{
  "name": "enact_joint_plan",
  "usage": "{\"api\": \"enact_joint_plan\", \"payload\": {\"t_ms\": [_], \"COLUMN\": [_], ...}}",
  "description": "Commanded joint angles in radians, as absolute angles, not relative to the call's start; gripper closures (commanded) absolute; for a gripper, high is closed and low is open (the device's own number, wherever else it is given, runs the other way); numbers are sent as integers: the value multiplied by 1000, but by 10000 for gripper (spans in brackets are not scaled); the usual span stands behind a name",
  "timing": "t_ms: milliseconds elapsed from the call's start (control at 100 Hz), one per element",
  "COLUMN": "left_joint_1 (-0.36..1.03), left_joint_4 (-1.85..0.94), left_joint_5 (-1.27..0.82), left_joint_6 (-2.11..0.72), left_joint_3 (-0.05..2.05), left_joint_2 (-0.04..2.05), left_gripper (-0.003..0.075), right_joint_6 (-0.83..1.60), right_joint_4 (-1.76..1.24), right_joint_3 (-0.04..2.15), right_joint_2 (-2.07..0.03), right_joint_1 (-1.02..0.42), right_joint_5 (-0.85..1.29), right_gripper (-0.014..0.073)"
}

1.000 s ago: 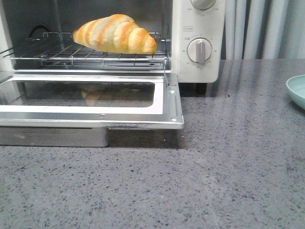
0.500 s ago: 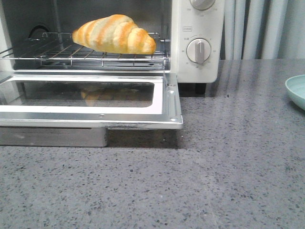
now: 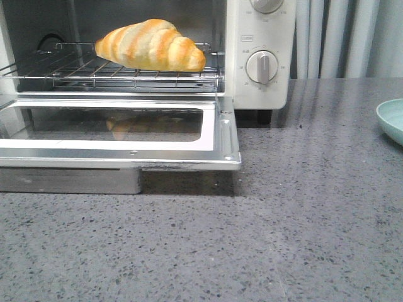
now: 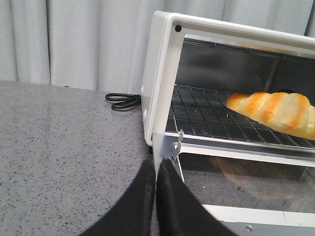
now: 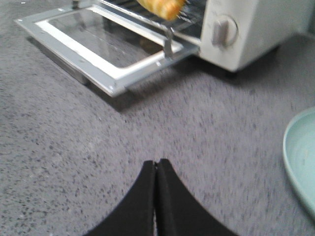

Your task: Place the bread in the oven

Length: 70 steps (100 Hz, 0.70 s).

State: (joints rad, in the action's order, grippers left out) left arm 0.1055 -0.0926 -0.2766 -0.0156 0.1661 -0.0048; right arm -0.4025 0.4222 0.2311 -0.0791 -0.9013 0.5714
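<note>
Grey speckled counter (image 3: 302, 239) fills most of the front view, with pale curtains (image 3: 343, 38) behind. One oven (image 3: 261, 56) stands at the back, and its left side and top are cut off by the edge of the front view. Only two dials (image 3: 262, 67) can be seen there, and the upper one is cut off. The oven door (image 3: 119, 132) hangs open and lies flat, and its glass shows a dim reflection of the bread.

One bread (image 3: 151, 45) lies on the wire rack (image 3: 113, 72) inside the oven, toward the right side of the rack. In the right wrist view the bread (image 5: 161, 7) is cut off at the picture's edge and the whole picture is blurry.

One light green plate (image 3: 390, 119) sits far to the right on the counter, only partly in view.

No arm shows in the front view. The left gripper (image 4: 155, 179) hangs over the counter just beside the oven's left front corner, with its two black fingers pressed together and nothing between them. The right gripper (image 5: 156, 172) hangs over bare counter, well apart from the oven door, near the plate (image 5: 301, 157). Its fingers are pressed together too, holding nothing.

One black cord (image 4: 123, 102) lies coiled behind the oven.
</note>
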Motion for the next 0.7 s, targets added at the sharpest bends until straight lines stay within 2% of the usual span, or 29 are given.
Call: {"api": "enact_joint_plan", "payload": {"t_ms": [0,160,430,690], "left_joint_1": [103,103,103,103], "left_joint_4": [-94,-94,-94,-94], "left_joint_5": [-198,-198,-198,-198], "left_joint_6": [-16,-16,-16,-16], "left_joint_3": [192,192,192,192], "left_joint_2": [-21,-21,-21,-21], "left_gripper": [741,741,741,741], "right_joint_6": [-402,-376,-69,-62], "right_joint_4": [382,324,72,38], "right_joint_3": [211,146,69,17], "right_joint_2": [-52,5,27,27], "right_joint_1": [-823,-675,-380,-107], "right_joint_5": [458,413,334,286], "right_gripper": [670,670,670,670]}}
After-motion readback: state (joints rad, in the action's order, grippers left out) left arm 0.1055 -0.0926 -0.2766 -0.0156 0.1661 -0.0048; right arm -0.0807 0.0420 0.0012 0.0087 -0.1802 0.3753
